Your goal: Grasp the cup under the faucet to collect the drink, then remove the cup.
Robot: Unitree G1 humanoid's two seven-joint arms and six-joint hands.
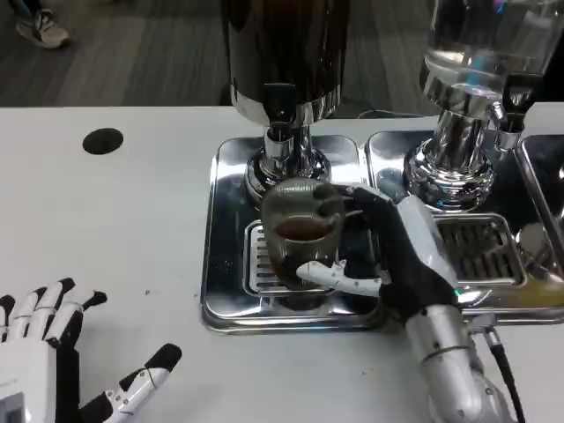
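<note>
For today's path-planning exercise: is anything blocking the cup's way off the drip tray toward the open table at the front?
Only the tray's raised front rim. The right hand holds the cup over the tray grille, and bare table lies beyond the rim.

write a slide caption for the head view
Right hand grips a ribbed glass cup of brown drink over the chrome drip tray; left hand rests open.

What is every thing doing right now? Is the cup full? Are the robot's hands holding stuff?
Ribbed clear glass cup: partly filled with brown drink, held, tilted slightly.
Right hand: grips the cup.
Left hand: holds nothing, fingers spread above the white table.
Dark drink dispenser's faucet: no stream visible.
Shiny metal drip tray: on the table, under the cup.
Clear water dispenser: untouched.
</note>
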